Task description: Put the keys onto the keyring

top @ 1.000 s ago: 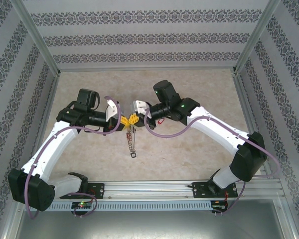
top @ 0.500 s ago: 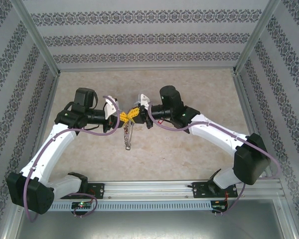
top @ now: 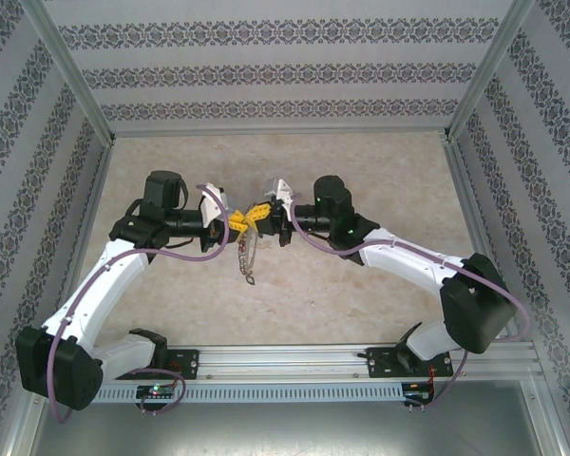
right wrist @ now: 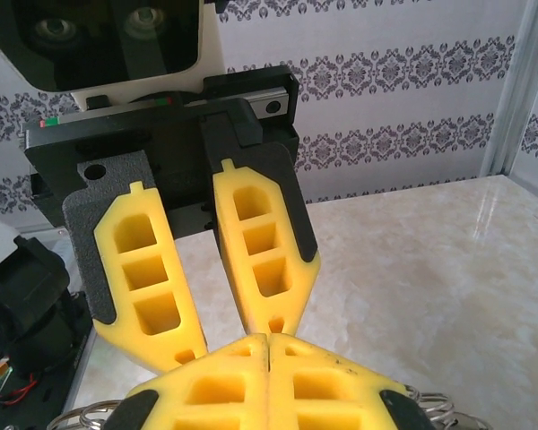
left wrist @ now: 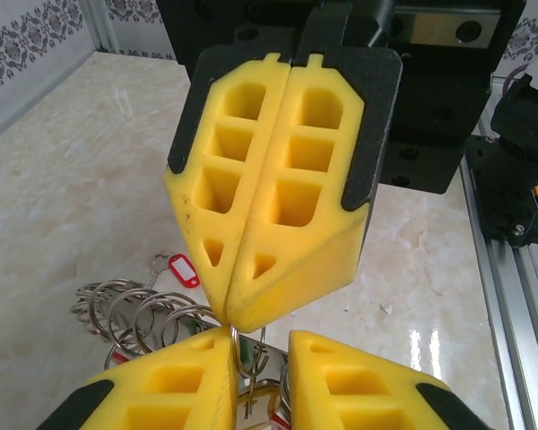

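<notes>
My two grippers meet tip to tip above the middle of the table. The right gripper (top: 265, 212) (left wrist: 231, 313) (right wrist: 269, 342) is shut, and a thin ring of the keyring (left wrist: 248, 351) hangs from its tip. The left gripper (top: 235, 221) (left wrist: 258, 339) (right wrist: 231, 343) is open by a narrow gap, and that ring lies in the gap against one finger (left wrist: 166, 385). The rest of the keyring (top: 245, 255) dangles below as a chain of grey rings (left wrist: 130, 309). A key with a red tag (left wrist: 181, 269) sits by those rings. Other keys are too hidden to make out.
The marble tabletop (top: 361, 171) is boxed in by patterned walls and a metal frame (top: 71, 71). The rail with both arm bases (top: 294, 361) runs along the near edge. Purple cables loop beside each wrist.
The left jaws, shut a second ago, have parted a little. The meeting point of the grippers has shifted slightly away from the rail, and the right wrist has swung round.
</notes>
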Action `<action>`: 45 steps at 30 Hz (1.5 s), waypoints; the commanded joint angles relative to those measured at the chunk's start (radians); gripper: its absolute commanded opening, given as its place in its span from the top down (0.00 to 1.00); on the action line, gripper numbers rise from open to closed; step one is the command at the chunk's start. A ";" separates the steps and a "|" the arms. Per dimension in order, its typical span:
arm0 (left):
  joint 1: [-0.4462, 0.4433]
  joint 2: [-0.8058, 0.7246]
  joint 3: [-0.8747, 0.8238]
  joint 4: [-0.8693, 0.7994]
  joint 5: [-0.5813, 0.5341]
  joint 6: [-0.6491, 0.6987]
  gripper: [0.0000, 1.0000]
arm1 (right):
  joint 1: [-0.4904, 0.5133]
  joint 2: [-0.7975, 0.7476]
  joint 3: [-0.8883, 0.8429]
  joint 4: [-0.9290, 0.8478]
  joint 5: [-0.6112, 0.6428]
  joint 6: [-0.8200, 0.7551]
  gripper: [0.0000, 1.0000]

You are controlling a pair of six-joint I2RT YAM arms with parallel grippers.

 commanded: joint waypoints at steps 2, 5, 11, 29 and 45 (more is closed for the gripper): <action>-0.008 -0.008 -0.034 -0.005 0.044 -0.039 0.81 | -0.018 -0.036 -0.013 0.244 0.106 0.043 1.00; -0.007 -0.003 -0.042 0.006 0.030 -0.056 1.00 | -0.017 -0.032 -0.025 0.268 0.108 0.045 1.00; -0.007 -0.002 -0.065 0.044 -0.012 -0.101 1.00 | -0.007 -0.015 -0.079 0.293 0.083 -0.005 1.00; -0.022 -0.031 0.018 -0.167 -0.004 0.098 1.00 | -0.015 0.024 0.187 -0.609 -0.123 -0.507 0.59; -0.029 -0.025 0.018 -0.154 0.012 0.099 1.00 | 0.024 0.121 0.340 -0.804 -0.128 -0.552 0.95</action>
